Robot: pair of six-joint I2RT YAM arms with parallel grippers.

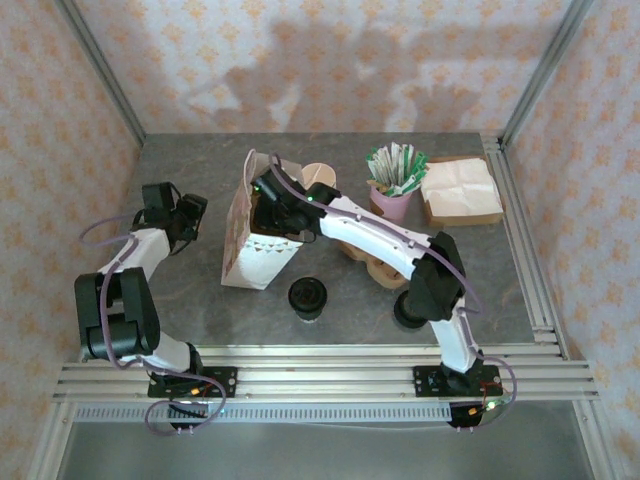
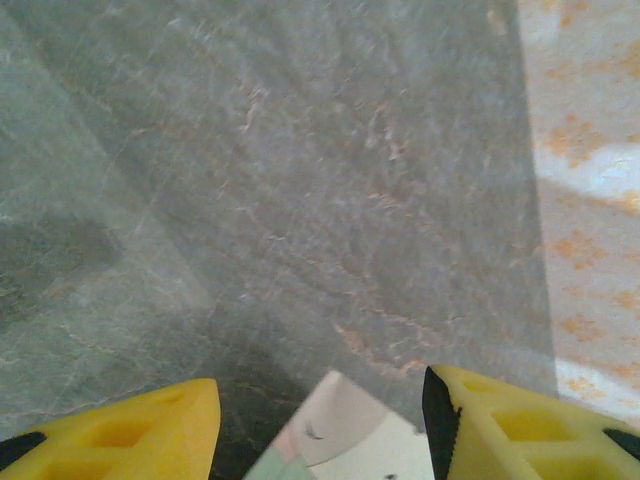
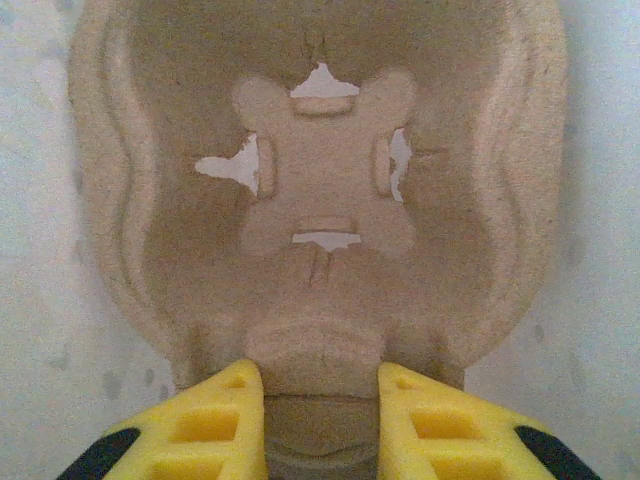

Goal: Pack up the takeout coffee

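A white printed paper bag [image 1: 250, 255] stands open at mid table. My right gripper [image 1: 272, 207] reaches down into its mouth. In the right wrist view, that gripper [image 3: 320, 375] is shut on the rim of a brown moulded pulp cup carrier [image 3: 320, 190], whose cup slot is empty, with the bag's white walls [image 3: 40, 200] around it. My left gripper [image 1: 190, 215] hovers just left of the bag. Seen from the left wrist, its jaws [image 2: 320, 395] stand apart, with a white paper corner [image 2: 345, 430] between them, untouched. The takeout coffee is out of view.
A stack of black lids [image 1: 307, 297] sits in front of the bag, with lidless cream cups [image 1: 318, 177] behind it. More pulp carriers [image 1: 372, 265] lie under the right arm. A pink cup of packets [image 1: 393, 180] and a napkin box [image 1: 460, 192] stand at the back right.
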